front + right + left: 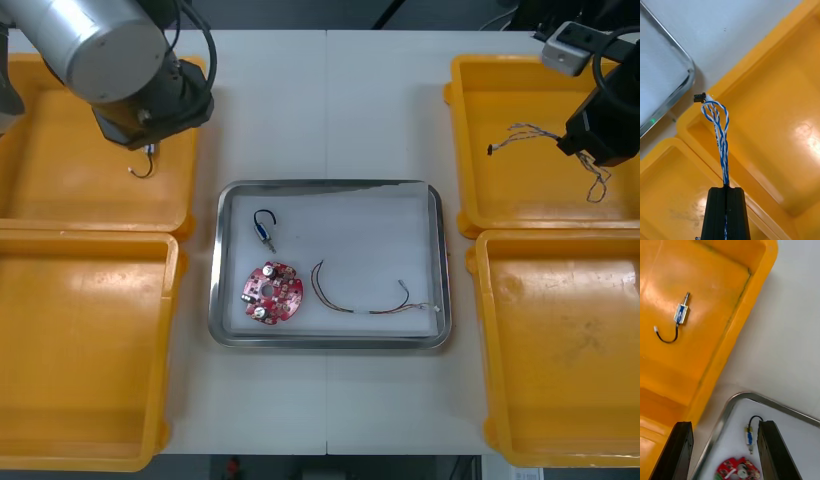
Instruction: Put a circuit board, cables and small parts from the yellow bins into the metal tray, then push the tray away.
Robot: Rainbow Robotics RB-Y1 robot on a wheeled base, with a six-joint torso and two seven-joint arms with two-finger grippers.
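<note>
Twisted blue and white cable [720, 144] hangs pinched in the right gripper [726, 187], above the far right yellow bin [520, 205]. Metal tray [330, 185] holds a red circuit board [272, 292], a small metal part [264, 228] and a thin cable [360, 305]. Left gripper [724, 423] is over the far left yellow bin's [60, 195] edge, fingers wide apart.

Your table [330, 110] carries a tray [217, 290] just ahead of the left gripper [724, 425], and bins [90, 340], one under the right gripper [726, 186].
</note>
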